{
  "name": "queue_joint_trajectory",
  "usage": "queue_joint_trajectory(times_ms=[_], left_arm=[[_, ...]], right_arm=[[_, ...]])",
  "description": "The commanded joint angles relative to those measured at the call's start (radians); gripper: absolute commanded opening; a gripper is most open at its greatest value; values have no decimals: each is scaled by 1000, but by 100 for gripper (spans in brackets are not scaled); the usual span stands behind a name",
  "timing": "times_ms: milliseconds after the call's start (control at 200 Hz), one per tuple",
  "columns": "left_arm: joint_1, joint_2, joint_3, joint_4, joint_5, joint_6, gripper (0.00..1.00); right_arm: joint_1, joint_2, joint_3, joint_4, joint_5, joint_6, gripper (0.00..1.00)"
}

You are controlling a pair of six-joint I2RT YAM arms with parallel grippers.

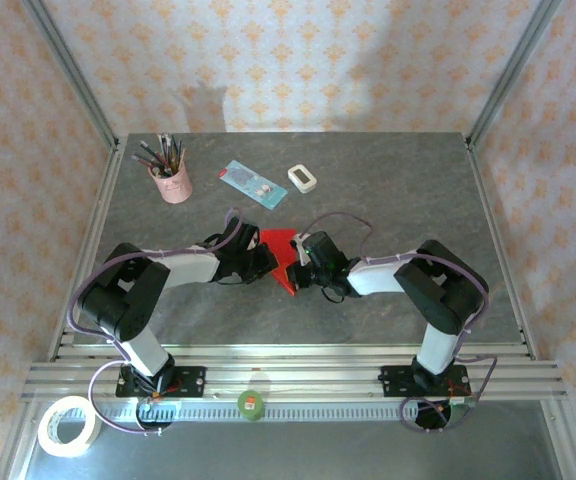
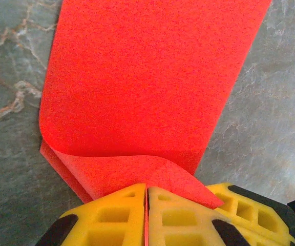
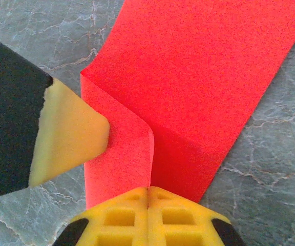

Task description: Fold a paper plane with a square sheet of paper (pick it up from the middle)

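Top view: we find the red sheet of paper (image 1: 280,250) mid-table (image 1: 388,190) btwn both arms, left gripper (image 1: 263,262) and right gripper (image 1: 298,270) meeting on it; pink pen cup (image 1: 171,180), light blue card (image 1: 253,184) and white block (image 1: 302,178) stand well apart behind, nothing obstructing. Left wrist: yellow ribbed pads (image 2: 122,210) pressed together, clamped on the sheet's curled near edge; paper matte, part-folded, on grey veined stone-look surface. Right wrist: pads (image 3: 127,210) likewise clenched on a raised crease, w/ the left gripper's yellow tip overlapping the sheet's edge alongside.

Grey marbled worktop (image 1: 388,190) carries along its far side a pink cup of pens (image 1: 172,184), a light blue rectangular card (image 1: 253,184) and a small white rounded block (image 1: 302,178), each standing apart.
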Motion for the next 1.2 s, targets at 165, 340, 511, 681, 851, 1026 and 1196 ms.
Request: queue_joint_trajectory(times_ms=[165,340,511,681,851,1026,1196], left_arm=[[-6,10,-22,-1,-38,-4,10],[-5,25,-21,1,-40,-4,10],[-5,38,-13,5,-40,-1,10],[-6,52,-10,4,-40,2,10],[-5,64,-7,-31,-57,7,10],[-5,68,-3,-53,-67,15,10],[-6,63,-1,-52,-66,16,10]], right_arm=[[-6,32,12,-57,32,10,4],[-6,32,11,-57,30,10,4],[-6,31,11,-57,29,11,5],[-6,28,13,-57,29,14,5],[-6,-19,19,-61,23,32,8],[-9,-130,44,-136,76,108,27],[-9,-177,72,-264,103,173,33]])
